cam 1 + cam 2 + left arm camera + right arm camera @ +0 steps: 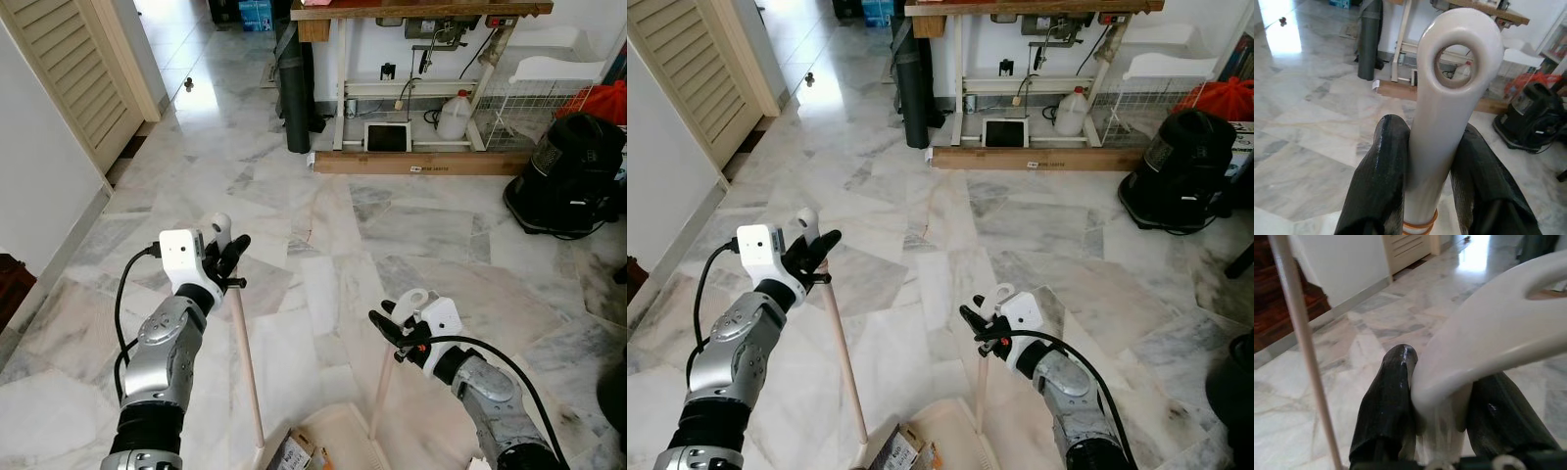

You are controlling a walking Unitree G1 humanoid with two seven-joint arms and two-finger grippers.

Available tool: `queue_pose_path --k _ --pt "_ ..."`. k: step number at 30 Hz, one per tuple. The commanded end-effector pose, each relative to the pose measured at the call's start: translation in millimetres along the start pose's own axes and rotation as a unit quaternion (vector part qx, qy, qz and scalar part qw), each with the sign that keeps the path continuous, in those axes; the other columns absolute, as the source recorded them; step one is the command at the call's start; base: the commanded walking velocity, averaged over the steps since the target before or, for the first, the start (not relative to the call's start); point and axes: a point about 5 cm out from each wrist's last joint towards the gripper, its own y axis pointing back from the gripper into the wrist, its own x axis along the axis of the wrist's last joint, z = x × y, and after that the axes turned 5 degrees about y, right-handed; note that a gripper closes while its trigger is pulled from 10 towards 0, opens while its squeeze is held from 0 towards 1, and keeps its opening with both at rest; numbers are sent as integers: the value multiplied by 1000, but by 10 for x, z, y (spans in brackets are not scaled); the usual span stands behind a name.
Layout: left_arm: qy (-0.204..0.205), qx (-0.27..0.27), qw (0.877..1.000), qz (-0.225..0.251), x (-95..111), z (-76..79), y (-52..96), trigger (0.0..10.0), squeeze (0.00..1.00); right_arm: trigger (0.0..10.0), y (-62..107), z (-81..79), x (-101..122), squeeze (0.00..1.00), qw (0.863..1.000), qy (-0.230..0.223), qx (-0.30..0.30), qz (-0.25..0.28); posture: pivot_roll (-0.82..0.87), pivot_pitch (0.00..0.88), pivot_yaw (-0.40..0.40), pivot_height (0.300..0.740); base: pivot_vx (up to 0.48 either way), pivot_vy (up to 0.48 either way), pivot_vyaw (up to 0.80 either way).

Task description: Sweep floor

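Observation:
My left gripper (227,257) is shut on the top of a broom handle (245,362), a pale stick with a grey-white plastic end (1454,98) that has a hanging hole. Black fingers (1381,181) press it from both sides. My right gripper (397,328) is shut on the white plastic grip (1488,342) of a dustpan handle (382,392). The cream dustpan (343,436) rests on the marble floor between my arms at the bottom edge. A small piece of litter (294,452) lies by the dustpan's near left corner. The broom head is partly out of frame.
A black vacuum cleaner (568,176) stands at the right. Ahead is a wooden workbench (421,10) with a plank (421,162), a white jug (454,116) and a dark roll (296,98) beneath it. A louvred door (73,69) and wall run along the left.

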Motion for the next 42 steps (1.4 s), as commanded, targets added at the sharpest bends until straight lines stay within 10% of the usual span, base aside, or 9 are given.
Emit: queue_pose_path --k 1,26,42 --pt "116 -19 993 33 4 149 -73 10000 0 10000 -30 -25 71 0 1000 -4 16 19 -61 51 59 740 0 0 0" --pt "126 20 986 107 164 75 -29 10000 0 10000 6 231 229 0 995 -10 -82 59 -60 44 65 740 0 0 0" --pt "-63 93 989 100 473 -431 175 10000 0 10000 -37 83 125 0 998 31 -55 24 -40 62 70 740 0 0 0"
